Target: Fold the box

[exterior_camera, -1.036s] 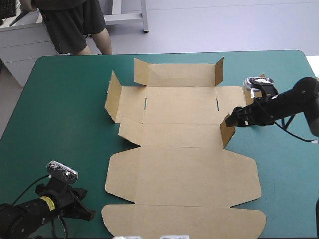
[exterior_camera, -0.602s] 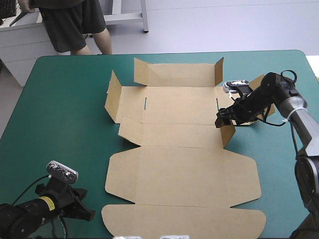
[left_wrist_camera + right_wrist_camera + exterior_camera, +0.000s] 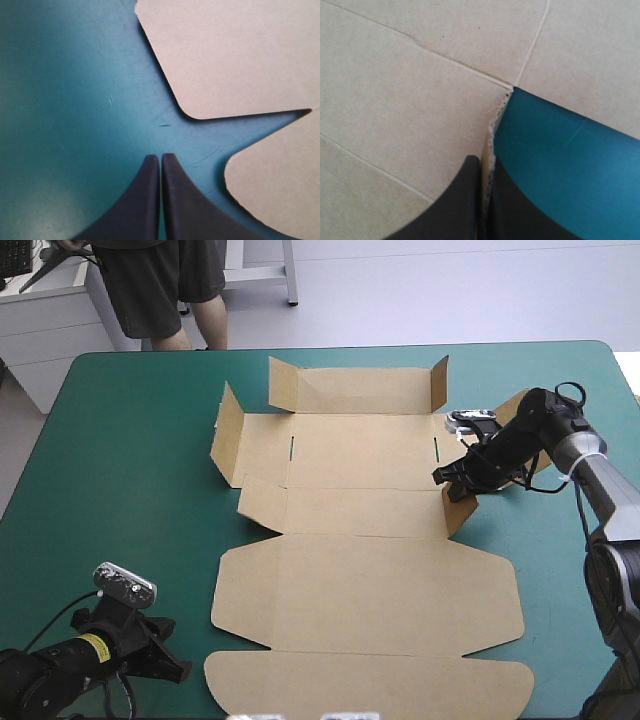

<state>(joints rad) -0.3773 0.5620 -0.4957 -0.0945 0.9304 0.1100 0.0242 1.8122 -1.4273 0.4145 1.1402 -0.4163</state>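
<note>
- High view: the box (image 3: 365, 570) lies unfolded at the centre of the table (image 3: 130, 440), its near panels flat and the flaps (image 3: 228, 435) along its far half raised.
- Right gripper (image 3: 447, 480) is clamped on the edge of the upright right flap (image 3: 458, 512).
- Left gripper (image 3: 178, 668) is clenched and empty, above the teal-green cover (image 3: 75, 100) beside the box's near-left corner.

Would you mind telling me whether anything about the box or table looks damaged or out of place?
Nothing stands out. The box lies squarely on the teal-green cover, untorn, some flaps raised along their creases; the right gripper pinches one small side flap.
</note>
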